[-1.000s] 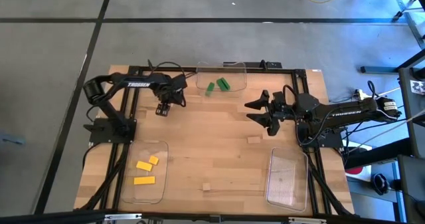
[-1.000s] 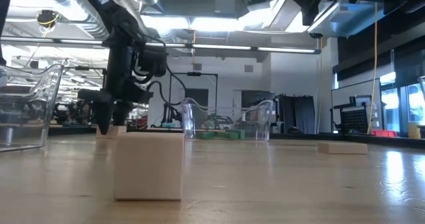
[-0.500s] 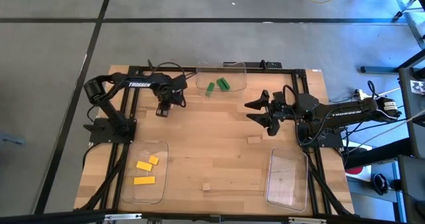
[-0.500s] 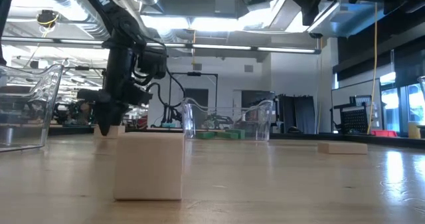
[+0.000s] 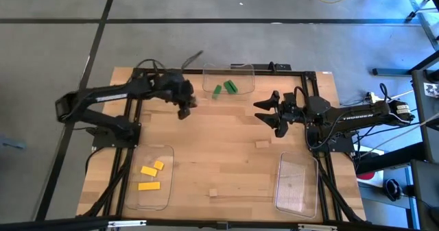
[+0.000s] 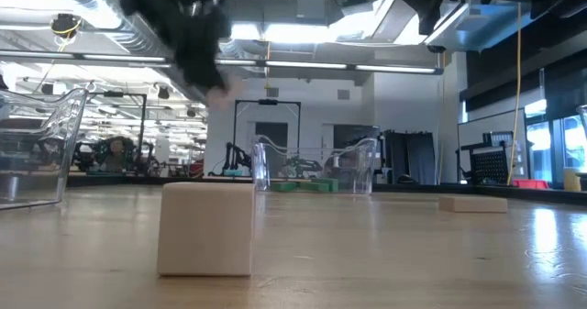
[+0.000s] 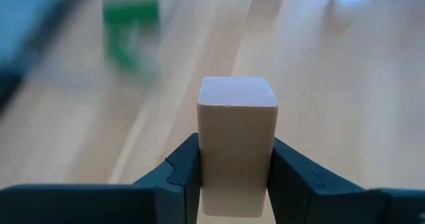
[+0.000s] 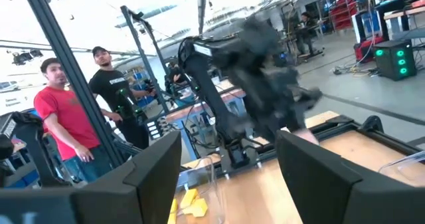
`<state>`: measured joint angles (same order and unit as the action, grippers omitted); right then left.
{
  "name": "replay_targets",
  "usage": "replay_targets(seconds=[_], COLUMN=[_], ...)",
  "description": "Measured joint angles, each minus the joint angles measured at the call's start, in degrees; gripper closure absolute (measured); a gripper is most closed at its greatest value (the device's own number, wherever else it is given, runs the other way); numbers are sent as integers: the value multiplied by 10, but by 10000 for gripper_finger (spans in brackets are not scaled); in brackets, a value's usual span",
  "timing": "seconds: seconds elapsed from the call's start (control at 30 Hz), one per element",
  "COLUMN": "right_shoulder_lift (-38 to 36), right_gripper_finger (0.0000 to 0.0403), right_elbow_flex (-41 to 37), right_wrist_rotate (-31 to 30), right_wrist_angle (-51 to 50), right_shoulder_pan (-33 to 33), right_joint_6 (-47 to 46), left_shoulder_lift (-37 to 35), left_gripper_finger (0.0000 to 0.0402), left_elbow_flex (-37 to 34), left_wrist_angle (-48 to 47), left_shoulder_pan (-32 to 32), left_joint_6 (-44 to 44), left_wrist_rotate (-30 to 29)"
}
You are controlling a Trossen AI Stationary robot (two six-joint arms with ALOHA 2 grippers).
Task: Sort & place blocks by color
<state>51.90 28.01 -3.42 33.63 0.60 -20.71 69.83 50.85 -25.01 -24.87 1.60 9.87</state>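
Left tool lifted off the surface and swung toward the green tray, clamped on a tan block. Right tool hangs wide open mid-surface, holding nothing. Two tan blocks lie loose nearby.

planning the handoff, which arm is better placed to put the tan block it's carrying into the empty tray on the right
Left. Its gripper is already shut on a tan block, raised above the table. The right gripper hangs open and empty, closer to the empty tray.
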Motion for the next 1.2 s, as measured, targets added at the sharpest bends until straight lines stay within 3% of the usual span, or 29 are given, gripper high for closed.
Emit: replay_targets(seconds=[0.2, 0.4, 0.53, 0.67, 0.77, 1.2], right_shoulder_lift=[0, 0, 0, 0, 0, 0], right_gripper_finger=[156, 156, 156, 156, 156, 156], right_elbow_flex=[0, 0, 0, 0, 0, 0], right_wrist_rotate=[0, 0, 0, 4, 5, 5], right_wrist_angle=[0, 0, 0, 0, 0, 0], right_shoulder_pan=[0, 0, 0, 0, 0, 0], right_joint_6=[1, 4, 3, 3, 3, -5], left_shoulder_lift=[-55, -57, -60, -87, -103, -124], left_gripper_finger=[284, 284, 284, 284, 284, 283], left_elbow_flex=[0, -7, -68, -142, -169, -172], left_wrist_angle=[199, 310, 427, 545, 557, 535], left_shoulder_pan=[104, 208, 250, 262, 262, 259], left_joint_6=[-117, -141, -168, -205, -209, -206], left_wrist_rotate=[-40, -119, -172, -184, -180, -161])
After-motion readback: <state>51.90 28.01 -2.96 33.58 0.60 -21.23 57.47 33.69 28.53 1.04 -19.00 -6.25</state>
